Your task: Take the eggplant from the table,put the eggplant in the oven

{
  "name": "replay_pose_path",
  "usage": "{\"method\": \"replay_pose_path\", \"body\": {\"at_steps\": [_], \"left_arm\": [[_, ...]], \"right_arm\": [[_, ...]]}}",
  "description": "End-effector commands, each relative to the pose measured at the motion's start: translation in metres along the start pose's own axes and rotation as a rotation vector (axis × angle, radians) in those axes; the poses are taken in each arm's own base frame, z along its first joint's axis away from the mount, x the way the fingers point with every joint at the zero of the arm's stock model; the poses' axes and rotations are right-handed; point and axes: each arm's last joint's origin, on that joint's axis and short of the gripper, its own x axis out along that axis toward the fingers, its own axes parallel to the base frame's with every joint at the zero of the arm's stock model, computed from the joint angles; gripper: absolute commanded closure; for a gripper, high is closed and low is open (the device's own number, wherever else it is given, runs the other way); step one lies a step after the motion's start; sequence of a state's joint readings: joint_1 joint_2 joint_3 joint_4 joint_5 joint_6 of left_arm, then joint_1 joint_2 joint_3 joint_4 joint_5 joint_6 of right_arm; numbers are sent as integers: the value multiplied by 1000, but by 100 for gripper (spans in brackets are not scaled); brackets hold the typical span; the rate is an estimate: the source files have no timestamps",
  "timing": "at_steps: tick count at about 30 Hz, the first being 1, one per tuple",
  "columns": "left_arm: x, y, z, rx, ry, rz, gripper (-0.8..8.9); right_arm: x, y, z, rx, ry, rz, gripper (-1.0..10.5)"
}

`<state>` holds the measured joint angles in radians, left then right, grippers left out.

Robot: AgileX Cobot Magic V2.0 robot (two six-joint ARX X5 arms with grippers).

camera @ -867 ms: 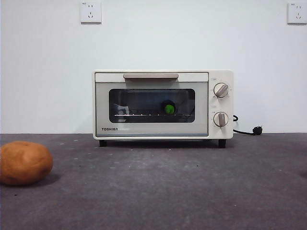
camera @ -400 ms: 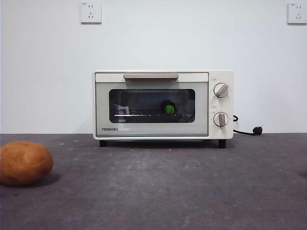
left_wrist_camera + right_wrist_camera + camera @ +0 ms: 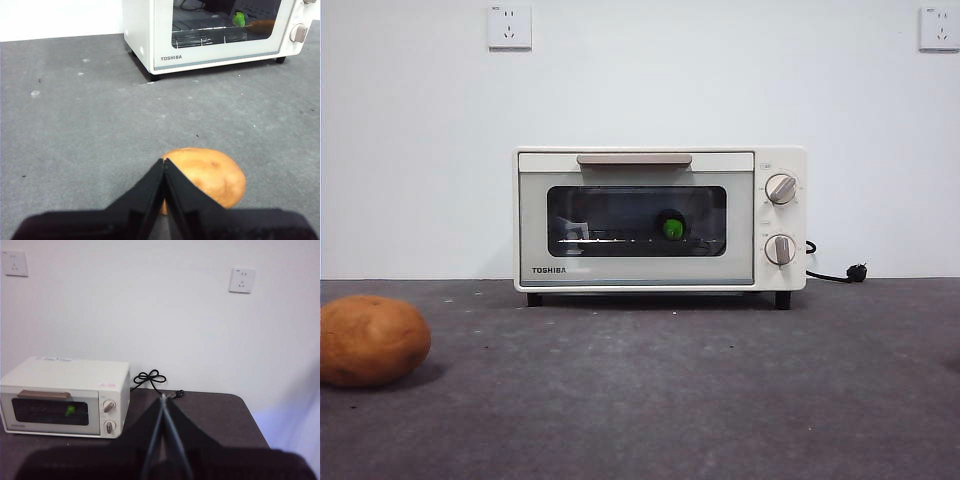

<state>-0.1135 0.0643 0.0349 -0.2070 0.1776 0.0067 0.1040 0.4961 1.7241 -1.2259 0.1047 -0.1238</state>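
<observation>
The cream TOSHIBA oven [image 3: 660, 218] stands at the back of the table [image 3: 720, 400] with its door closed. Through the dark glass the eggplant [image 3: 671, 227] lies on the wire rack, its green cap end facing out; the green cap of the eggplant [image 3: 239, 19] shows in the left wrist view, and the eggplant [image 3: 70, 410] is a green spot in the right wrist view. My left gripper [image 3: 163, 163] is shut, empty, held just in front of the potato. My right gripper [image 3: 163, 398] is shut, empty, raised well back from the oven [image 3: 65, 397]. Neither arm shows in the front view.
A round orange-brown potato [image 3: 370, 340] lies at the table's front left, seen close as the potato [image 3: 207, 175] in the left wrist view. A black power cord and plug [image 3: 840, 273] trail right of the oven. Wall sockets [image 3: 509, 26] sit high on the white wall.
</observation>
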Motion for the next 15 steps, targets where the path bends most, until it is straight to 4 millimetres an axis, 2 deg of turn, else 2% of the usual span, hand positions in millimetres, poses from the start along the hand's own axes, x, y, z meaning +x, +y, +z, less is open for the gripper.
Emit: {"method": "replay_pose_path", "body": {"at_steps": [1,3,6,11,15], "left_arm": [[1,0,-3,-8,3,-2,818],[1,0,-3,-8,4,-2,818],[1,0,-3,-8,4,-2,817],[1,0,-3,-8,3,-2,817],[1,0,-3,-8,4,-2,818]], "right_arm": [[1,4,-18,3,-21,-6,946],[7,7,-32,18,-55,-4,946],[27,14,-56,53,-128,4,946],[80,28,-112,69,-206,78,946],[119,37,-163,91,-181,129,946]]}}
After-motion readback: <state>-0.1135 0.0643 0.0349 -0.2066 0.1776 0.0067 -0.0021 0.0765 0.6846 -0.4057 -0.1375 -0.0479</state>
